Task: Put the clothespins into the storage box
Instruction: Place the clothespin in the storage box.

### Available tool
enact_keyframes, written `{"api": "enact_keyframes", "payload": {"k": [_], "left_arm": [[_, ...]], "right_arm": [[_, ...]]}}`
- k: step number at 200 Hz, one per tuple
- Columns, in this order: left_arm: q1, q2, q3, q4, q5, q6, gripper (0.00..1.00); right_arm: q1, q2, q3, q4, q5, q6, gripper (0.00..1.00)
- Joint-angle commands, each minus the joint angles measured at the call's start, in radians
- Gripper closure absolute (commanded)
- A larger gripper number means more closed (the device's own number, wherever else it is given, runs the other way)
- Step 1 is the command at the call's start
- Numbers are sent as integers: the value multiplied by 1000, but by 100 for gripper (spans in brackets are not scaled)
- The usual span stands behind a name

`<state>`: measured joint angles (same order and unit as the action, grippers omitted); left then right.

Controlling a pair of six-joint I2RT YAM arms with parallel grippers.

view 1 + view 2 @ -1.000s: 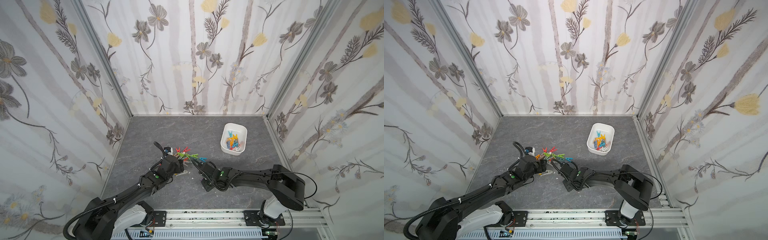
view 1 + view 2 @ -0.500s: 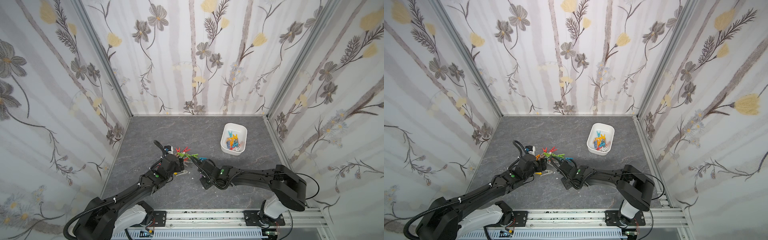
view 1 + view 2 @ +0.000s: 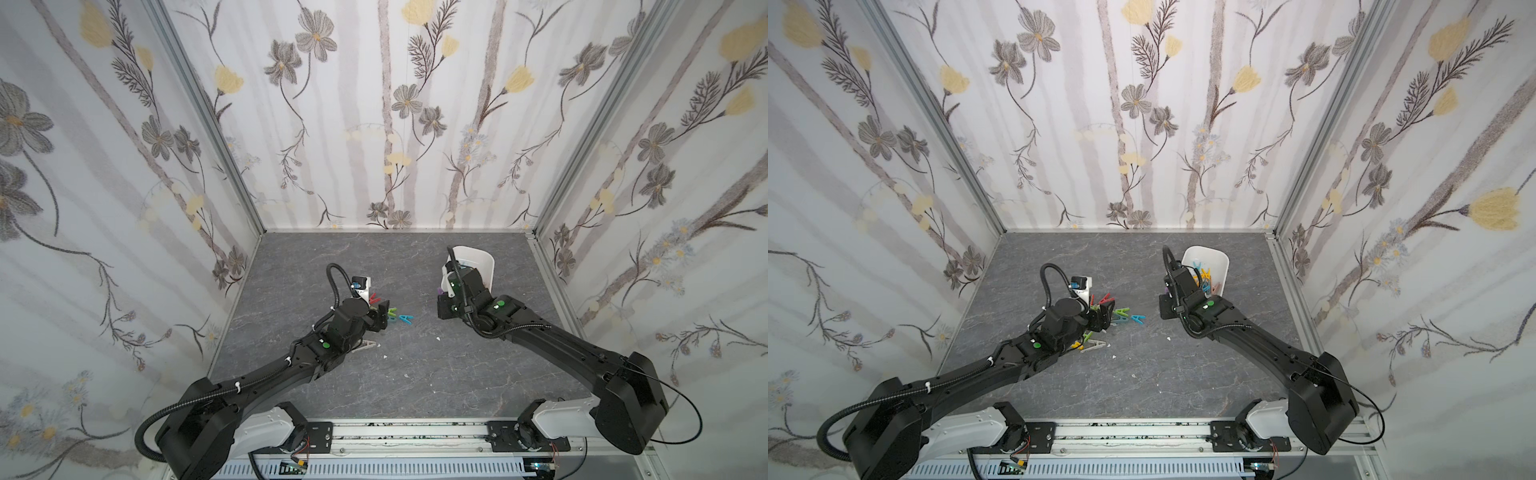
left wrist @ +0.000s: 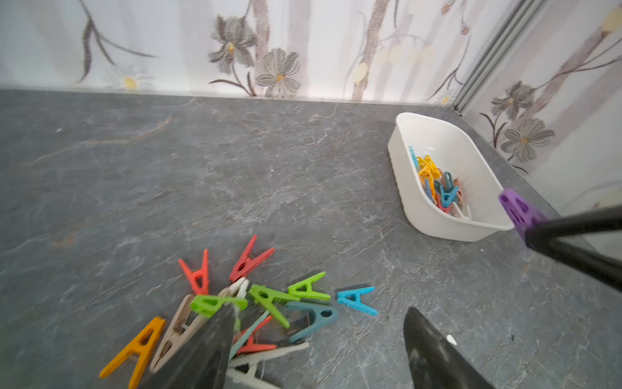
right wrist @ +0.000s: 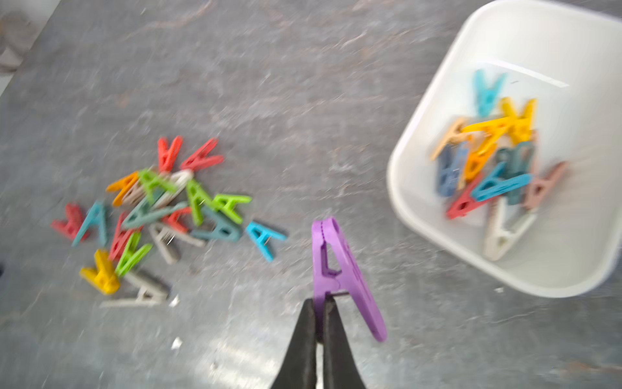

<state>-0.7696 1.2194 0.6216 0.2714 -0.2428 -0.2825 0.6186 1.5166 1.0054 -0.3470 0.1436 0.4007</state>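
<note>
Several coloured clothespins [image 5: 168,208] lie in a loose pile [image 4: 269,303] on the grey table, seen in both top views [image 3: 395,316] [image 3: 1123,315]. My left gripper [image 4: 319,310] hovers open right over the pile [image 3: 383,318], with nothing between its fingers. My right gripper [image 5: 319,303] is shut on one leg of a purple clothespin [image 5: 336,266] and holds it above the table, just beside the near left corner of the storage box [image 5: 420,229]. The white storage box [image 3: 1219,270] holds several clothespins [image 4: 437,185]. The right arm hides part of the storage box [image 3: 484,266].
Small white specks [image 3: 437,338] dot the table between the arms. A beige clothespin [image 3: 368,345] lies by the left arm. Flowered walls close in the back and both sides; the box stands near the right wall [image 4: 538,134].
The right gripper has closed on the purple clothespin at the pile, lifted it and carried it right to the box. The left arm has moved a little to the right and farther from its base, over the pile.
</note>
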Motion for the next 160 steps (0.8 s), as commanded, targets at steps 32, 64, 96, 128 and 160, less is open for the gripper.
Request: {"api": "enact_keyframes", "payload": {"k": [32,64,96,128,160], "left_arm": [[-77,303,205,148,26,95,20],[-83,479,360,66,72,79,20],[-83,561,434,9,107,43,20],[-80,554,423,9,109,14,20],[-61,522,401,7,113,-2,20]], "right_arm": [[-275,161,64,157,-124,55,94],[-343,312,159,195,-200,59,94],[-361,423,255,193,-239,55,90],[-362,453,313,174,-253,53,72],[-349,411,317,146,-245,50,72]]}}
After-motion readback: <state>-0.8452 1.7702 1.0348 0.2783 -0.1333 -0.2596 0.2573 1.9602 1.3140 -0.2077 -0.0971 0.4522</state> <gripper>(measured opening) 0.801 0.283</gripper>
